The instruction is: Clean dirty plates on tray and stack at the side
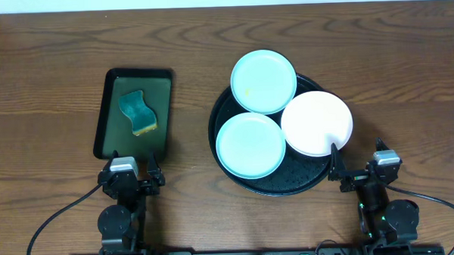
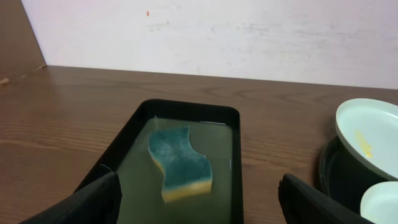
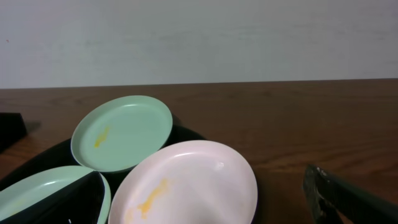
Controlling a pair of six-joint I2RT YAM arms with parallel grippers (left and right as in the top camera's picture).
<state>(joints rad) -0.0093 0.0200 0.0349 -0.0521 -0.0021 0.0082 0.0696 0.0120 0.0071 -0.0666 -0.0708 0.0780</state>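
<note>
Three plates lie on the round black tray (image 1: 284, 187). A mint plate (image 1: 263, 81) with a yellow smear leans over the far rim. A second mint plate (image 1: 250, 144) lies at the near left, and the white plate (image 1: 316, 123) at the right. In the right wrist view the white plate (image 3: 186, 183) carries a yellow smear too. My right gripper (image 1: 357, 167) stands open just in front of the white plate, holding nothing. My left gripper (image 1: 132, 175) stands open and empty at the near end of the rectangular tray (image 1: 105, 116).
The rectangular black tray (image 2: 186, 109) holds murky liquid and a teal-and-yellow sponge (image 2: 180, 163), which shows from above as the sponge (image 1: 138, 112). Bare wooden table (image 1: 407, 76) lies right of the round tray and between the two trays. A wall bounds the far side.
</note>
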